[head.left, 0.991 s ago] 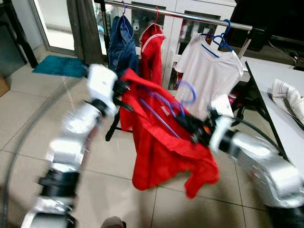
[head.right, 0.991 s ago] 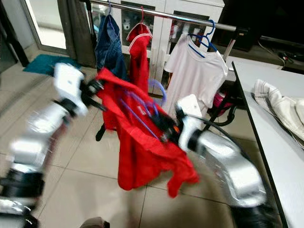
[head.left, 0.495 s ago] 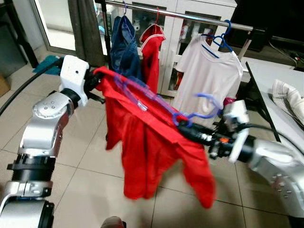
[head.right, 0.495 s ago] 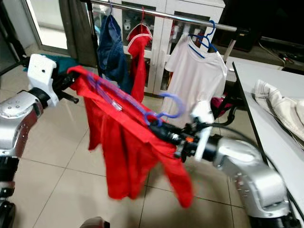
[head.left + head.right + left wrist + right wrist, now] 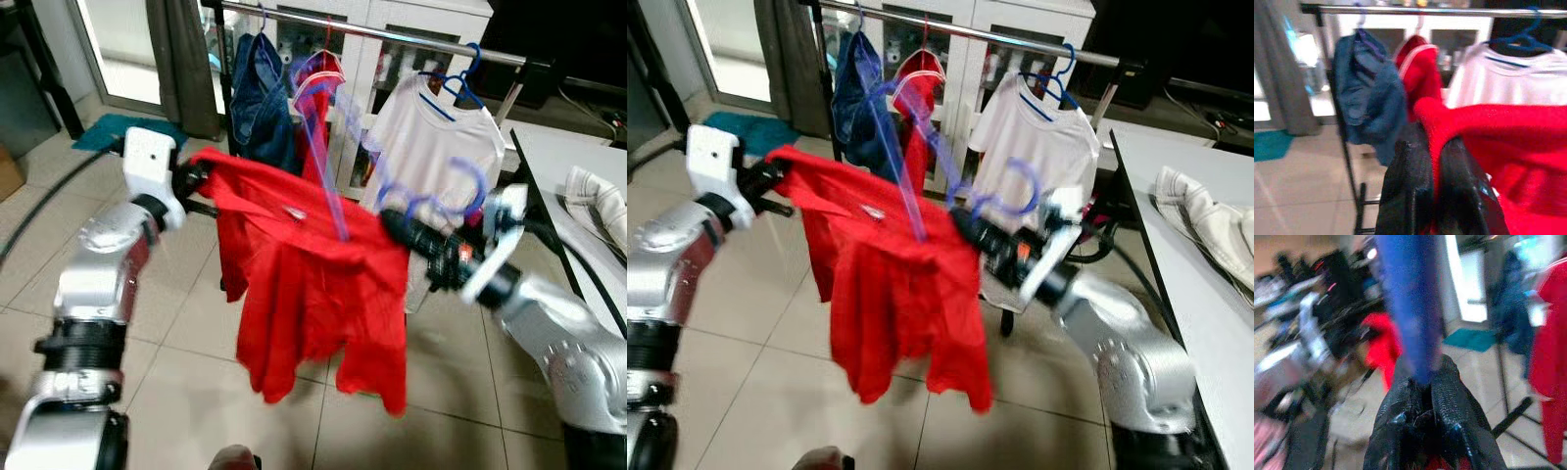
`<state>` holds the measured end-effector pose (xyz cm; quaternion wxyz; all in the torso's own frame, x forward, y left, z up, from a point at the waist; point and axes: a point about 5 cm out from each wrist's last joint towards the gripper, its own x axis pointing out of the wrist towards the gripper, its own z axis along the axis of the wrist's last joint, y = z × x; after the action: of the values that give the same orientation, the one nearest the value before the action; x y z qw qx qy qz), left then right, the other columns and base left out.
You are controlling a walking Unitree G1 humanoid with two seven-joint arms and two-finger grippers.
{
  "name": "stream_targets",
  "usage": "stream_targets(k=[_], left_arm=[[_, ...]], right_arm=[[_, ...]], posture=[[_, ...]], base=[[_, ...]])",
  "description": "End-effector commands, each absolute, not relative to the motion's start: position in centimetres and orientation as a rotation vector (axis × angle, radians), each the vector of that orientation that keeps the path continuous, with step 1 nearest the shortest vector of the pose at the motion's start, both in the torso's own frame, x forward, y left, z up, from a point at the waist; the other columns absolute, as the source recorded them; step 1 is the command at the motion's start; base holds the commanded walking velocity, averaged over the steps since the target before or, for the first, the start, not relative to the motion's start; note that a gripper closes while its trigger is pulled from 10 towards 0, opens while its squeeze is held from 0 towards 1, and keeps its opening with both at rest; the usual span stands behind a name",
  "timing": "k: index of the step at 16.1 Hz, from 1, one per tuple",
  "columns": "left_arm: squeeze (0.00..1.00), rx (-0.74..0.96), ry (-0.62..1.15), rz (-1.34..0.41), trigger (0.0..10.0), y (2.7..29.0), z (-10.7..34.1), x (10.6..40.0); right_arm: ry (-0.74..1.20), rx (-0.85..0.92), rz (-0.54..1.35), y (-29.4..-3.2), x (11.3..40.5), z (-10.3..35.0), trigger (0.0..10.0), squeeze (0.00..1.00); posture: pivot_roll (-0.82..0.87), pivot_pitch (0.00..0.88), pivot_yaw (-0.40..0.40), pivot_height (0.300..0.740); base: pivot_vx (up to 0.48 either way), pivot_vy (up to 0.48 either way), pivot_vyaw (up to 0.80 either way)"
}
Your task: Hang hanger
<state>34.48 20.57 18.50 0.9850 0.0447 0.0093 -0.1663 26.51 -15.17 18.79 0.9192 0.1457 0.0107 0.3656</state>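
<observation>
Swung upward since a moment ago: blue hanger (image 5: pixel 328 147), blurred, red shirt (image 5: pixel 313 284) draped below. Right gripper (image 5: pixel 1422 396) clamped on hanger; left gripper (image 5: pixel 1432 196) pinching shirt shoulder. Well short of rail (image 5: pixel 392 34). Risk: shirt sliding off during swing.

no readable text, labels or numbers anywhere

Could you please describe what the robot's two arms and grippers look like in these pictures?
Both arms are silver, jointed shells with black ribbed rings and white wrist blocks. The left gripper and right gripper have long black textured fingers. A black cable runs along the right arm.
</observation>
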Motion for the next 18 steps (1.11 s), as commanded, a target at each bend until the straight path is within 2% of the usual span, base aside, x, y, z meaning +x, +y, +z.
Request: stream_targets(k=[1, 4, 5, 6, 10, 11, 12, 13, 15, 16, 18], left_arm=[[0.0, 0.096, 0.016, -0.436, 0.0, 18.2, 18.3, 33.9], [0.0, 0.065, 0.003, -0.661, 0.0, 11.3, 17.7, 32.1], [0.0, 0.057, -0.008, -0.691, 0.0, 10.1, 17.9, 31.9], [0.0, 0.063, -0.023, -0.73, 0.0, 8.7, 18.2, 31.4], [0.0, 0.068, -0.03, -0.698, 0.0, 9.2, 18.5, 31.1], [0.0, 0.067, 0.003, -0.623, 0.0, 10.8, 18.1, 30.8], [0.0, 0.069, 0.021, -0.601, 0.0, 11.3, 17.7, 30.6], [0.0, 0.09, 0.073, -0.451, 10.0, 13.5, 16.3, 30.3], [0.0, 0.086, 0.102, -0.395, 10.0, 14.3, 15.7, 30.1], [0.0, 0.066, 0.142, -0.309, 10.0, 15.4, 15.0, 29.7], [0.0, 0.062, 0.106, -0.187, 10.0, 15.9, 14.7, 29.0]], right_arm=[[0.02, 0.315, 0.677, -15.5, 27.1, 19.0, 0.0, 0.0], [0.06, 0.155, 0.676, -12.7, 27.4, 17.7, 0.0, 0.0], [0.055, 0.175, 0.649, -12.4, 27.7, 17.6, 0.0, 0.0], [0.056, 0.235, 0.539, -12.6, 28.7, 17.7, 0.0, 0.0], [0.059, 0.124, 0.349, -14.6, 29.9, 17.2, 0.0, 0.0], [0.066, 0.026, 0.246, -16.5, 29.8, 16.7, 9.8, 0.0], [0.078, 0.022, 0.213, -17.0, 29.6, 16.4, 9.8, 0.0], [0.125, -0.023, 0.217, -17.6, 28.7, 15.4, 10.0, 0.0], [0.173, -0.032, 0.183, -18.0, 28.4, 14.7, 10.0, 0.0], [0.22, -0.038, 0.101, -19.0, 27.5, 13.7, 10.0, 0.0], [0.226, -0.03, 0.084, -19.2, 26.3, 12.9, 10.0, 0.0]], posture=[[0.07, 0.0, -0.068, 0.74], [0.08, 0.0, -0.078, 0.74], [0.08, 0.0, -0.078, 0.74], [0.07, 0.0, -0.076, 0.74], [0.06, 0.0, -0.067, 0.74], [0.06, 0.0, -0.064, 0.74], [0.06, 0.0, -0.064, 0.74], [0.06, 0.0, -0.077, 0.74], [0.06, 0.0, -0.076, 0.74], [0.06, 0.0, -0.073, 0.74], [0.07, 0.018, -0.064, 0.74]], base=[[0.0, 0.0, 0.0], [0.0, 0.0, 0.0], [0.0, 0.0, 0.0], [0.0, 0.0, 0.0], [0.0, 0.0, 0.0], [0.0, 0.0, 0.0], [0.0, 0.0, 0.0], [0.0, 0.0, 0.0], [0.0, 0.0, 0.0], [0.0, 0.0, -0.8], [0.0, 0.0, -0.8]])
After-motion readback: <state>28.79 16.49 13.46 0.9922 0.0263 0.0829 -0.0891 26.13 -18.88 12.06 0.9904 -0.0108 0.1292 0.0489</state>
